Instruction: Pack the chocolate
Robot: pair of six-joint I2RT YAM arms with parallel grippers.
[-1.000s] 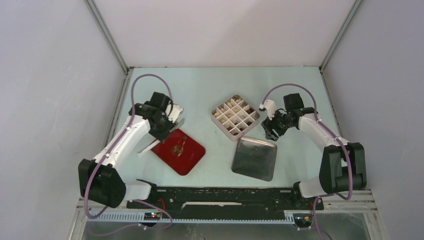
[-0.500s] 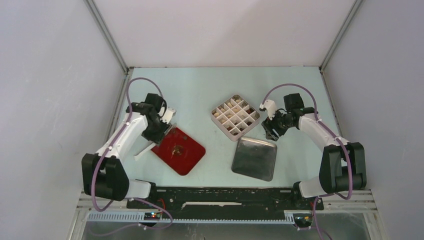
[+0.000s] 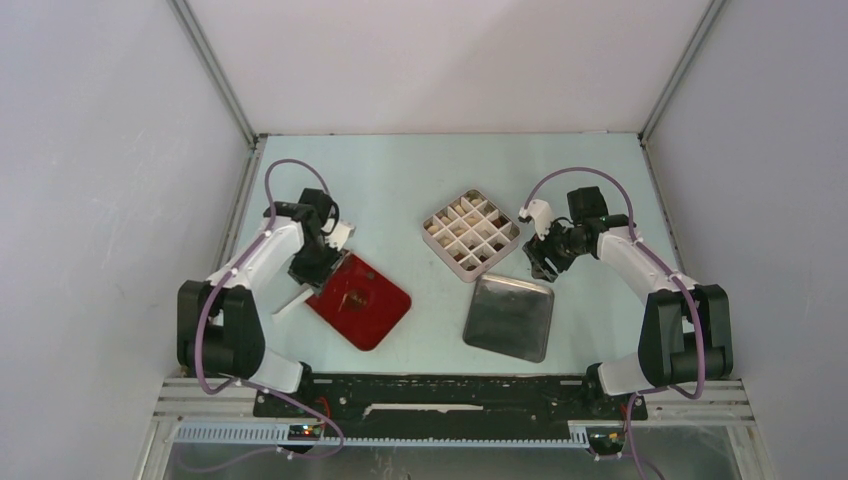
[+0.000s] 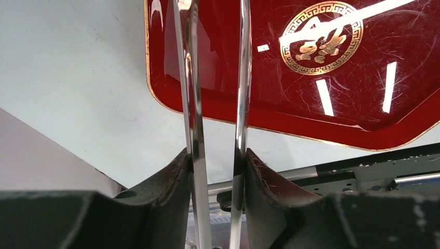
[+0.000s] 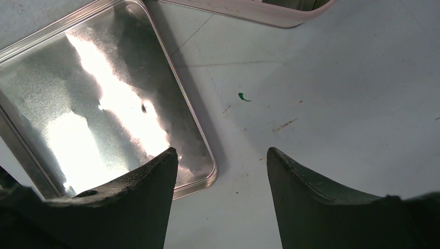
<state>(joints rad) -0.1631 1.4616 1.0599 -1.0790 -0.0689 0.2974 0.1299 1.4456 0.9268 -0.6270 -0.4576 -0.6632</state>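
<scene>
The chocolate [image 3: 489, 240] shows only as small cream and brown bits inside the cells of a gridded box [image 3: 470, 235] at mid-table. A red tray [image 3: 372, 308] with a gold emblem lies left of it and holds no pieces; it also shows in the left wrist view [image 4: 290, 104]. My left gripper [image 3: 318, 262] is shut on metal tongs [image 4: 193, 104], whose two blades reach over the tray's left rim. My right gripper [image 3: 543, 262] is open and empty, low over the table between the box and a metal lid.
The shiny metal lid [image 3: 510, 317] lies right of the red tray, its corner under my right gripper's left finger [image 5: 129, 197]. The box's rim [image 5: 270, 15] edges the top of the right wrist view. Enclosure walls stand on both sides.
My left arm has come down a little, keeping the tongs over the tray's left rim. The right arm has not moved.
</scene>
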